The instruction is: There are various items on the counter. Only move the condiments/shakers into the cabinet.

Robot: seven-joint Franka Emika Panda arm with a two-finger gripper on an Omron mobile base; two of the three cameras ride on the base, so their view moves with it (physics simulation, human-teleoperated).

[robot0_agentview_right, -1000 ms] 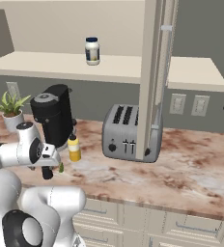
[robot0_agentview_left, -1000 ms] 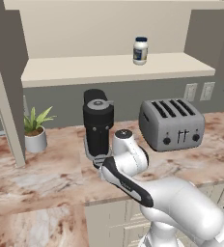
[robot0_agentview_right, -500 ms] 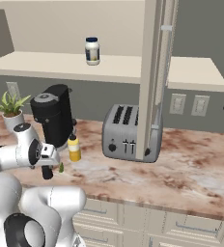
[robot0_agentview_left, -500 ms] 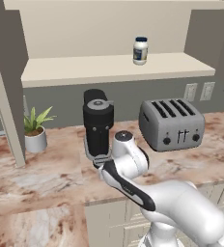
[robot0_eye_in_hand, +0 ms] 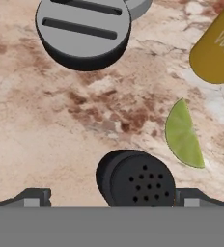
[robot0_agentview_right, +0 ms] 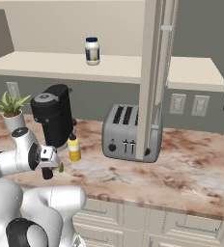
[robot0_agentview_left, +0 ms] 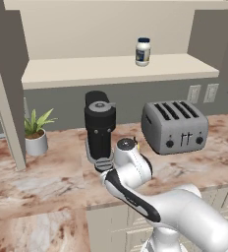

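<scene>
Down low over the counter [robot0_agentview_right: 191,169], a slab of pinkish-brown marbled stone with white veins, smooth and faintly glossy. Gripper [robot0_eye_in_hand: 114,200] spread wide, its two dark finger tips poking up at either side of a short black shaker [robot0_eye_in_hand: 135,179], a squat matte cylinder with a round top pierced by small holes; tips apart from its sides, nothing clamped. In the right base view, the same gripper [robot0_agentview_right: 48,171] dropped just in front of the black coffee machine [robot0_agentview_right: 53,121], with the shaker a dark stub under the hand. Just beside the shaker, a thin wedge of lime [robot0_eye_in_hand: 183,136], pale green with a darker rind edge, lying flat on the stone. Further off, the rounded mustard-yellow shoulder of the squeeze bottle [robot0_eye_in_hand: 216,47], standing upright with a nozzle in the right base view [robot0_agentview_right: 74,148], close against the coffee machine's right side. Ahead of the hand camera, the machine's round grey drip plate [robot0_eye_in_hand: 84,29] with two long slots, on a thick dark base. Silver toaster [robot0_agentview_left: 175,126], boxy with rounded corners and four slots, well apart to the right. Potted plant [robot0_agentview_left: 35,132] in a white pot at the far left. Up on the cabinet [robot0_agentview_left: 111,71], on its flat cream shelf board, a white jar [robot0_agentview_left: 143,51] with a dark blue lid, standing upright.
</scene>
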